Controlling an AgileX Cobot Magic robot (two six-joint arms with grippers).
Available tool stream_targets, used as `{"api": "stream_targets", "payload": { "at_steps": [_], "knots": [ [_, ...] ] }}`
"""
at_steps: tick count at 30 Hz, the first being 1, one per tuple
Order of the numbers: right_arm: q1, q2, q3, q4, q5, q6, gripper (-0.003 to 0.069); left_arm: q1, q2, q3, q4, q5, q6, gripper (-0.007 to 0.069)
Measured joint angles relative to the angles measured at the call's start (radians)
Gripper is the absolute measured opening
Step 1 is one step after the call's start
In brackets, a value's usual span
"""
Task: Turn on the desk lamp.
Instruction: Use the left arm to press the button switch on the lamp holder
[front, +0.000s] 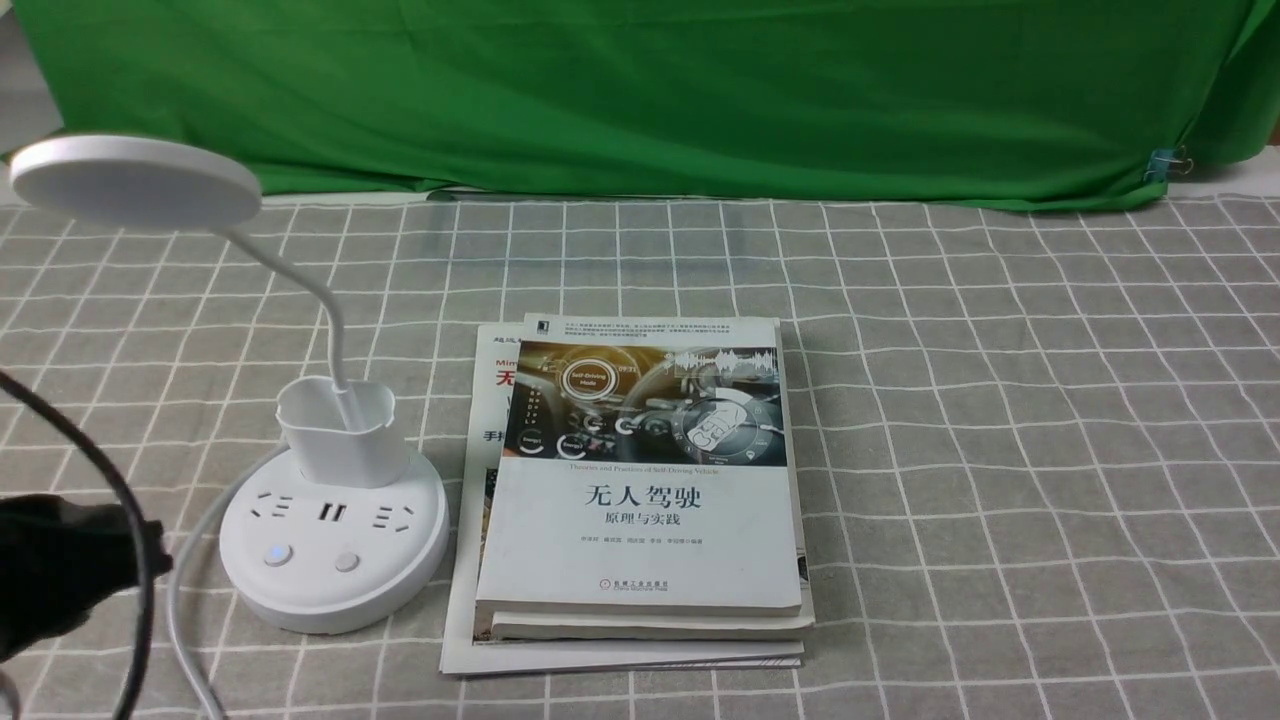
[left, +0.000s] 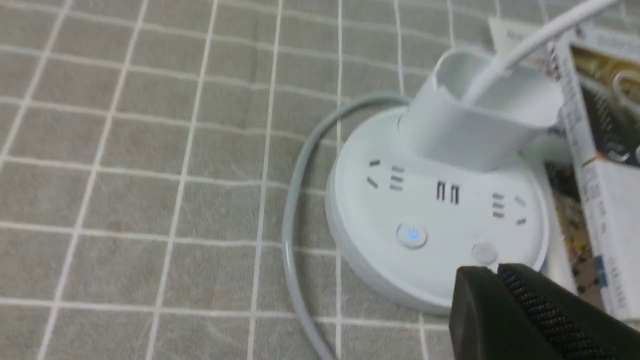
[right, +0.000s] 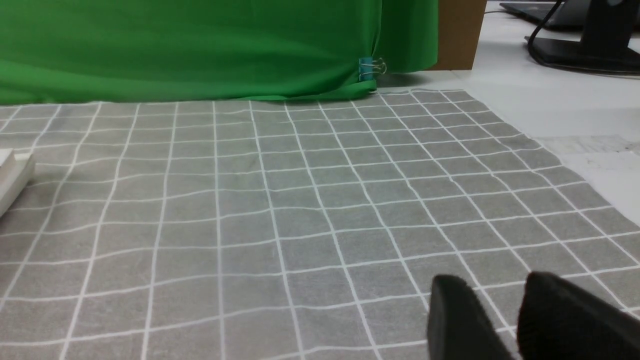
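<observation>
The white desk lamp stands at the left in the front view. Its round base (front: 335, 575) carries sockets, a cup (front: 340, 430), and a thin neck up to the flat disc head (front: 135, 180), which looks unlit. One button (left: 413, 235) glows blue; a plain button (left: 484, 252) sits beside it. My left gripper (left: 492, 271) is shut with nothing in it, its tips just short of the plain button. In the front view it (front: 155, 560) is left of the base, apart from it. My right gripper (right: 495, 290) is open over bare cloth, far from the lamp.
A stack of books (front: 640, 520) lies right beside the lamp base. The lamp's grey cord (front: 190, 580) loops from the base toward the front edge. A green backdrop (front: 640, 90) closes the far side, held by a clip (front: 1165, 163). Checked grey cloth (front: 1000, 450) covers the table.
</observation>
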Motion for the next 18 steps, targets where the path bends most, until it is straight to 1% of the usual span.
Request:
{"api": "stream_targets", "payload": {
  "at_steps": [2,4,5,6,9,10,12,14,15,16,18],
  "knots": [
    [0.000,0.000,0.000,0.000,0.000,0.000,0.0245,0.000,0.091,-0.037,-0.032,0.044,0.078,0.0020],
    [0.000,0.000,0.000,0.000,0.000,0.000,0.0245,-0.004,0.172,-0.082,-0.060,0.093,0.126,0.0020],
    [0.000,0.000,0.000,0.000,0.000,0.000,0.0245,-0.005,0.179,-0.093,-0.062,0.096,0.131,0.0020],
    [0.000,0.000,0.000,0.000,0.000,0.000,0.0245,-0.032,0.236,-0.132,-0.072,0.107,0.156,0.0020],
    [0.000,0.000,0.000,0.000,0.000,0.000,0.0245,-0.091,0.299,-0.163,-0.065,0.103,0.150,0.0020],
    [0.000,0.000,0.000,0.000,0.000,0.000,0.0245,-0.143,0.342,-0.179,-0.032,0.096,0.106,0.0020],
    [0.000,0.000,0.000,0.000,0.000,0.000,0.0245,-0.193,0.385,-0.196,0.034,0.089,0.036,0.0020],
    [0.000,0.000,0.000,0.000,0.000,0.000,0.0245,-0.246,0.444,-0.214,0.155,0.083,-0.080,0.0020],
    [0.000,0.000,0.000,0.000,0.000,0.000,0.0245,-0.250,0.449,-0.218,0.166,0.083,-0.087,0.0020],
    [0.000,0.000,0.000,0.000,0.000,0.000,0.0245,-0.271,0.477,-0.226,0.227,0.075,-0.138,0.0020],
    [0.000,0.000,0.000,0.000,0.000,0.000,0.0245,-0.288,0.525,-0.234,0.274,0.044,-0.178,0.0020]
  ]
}}
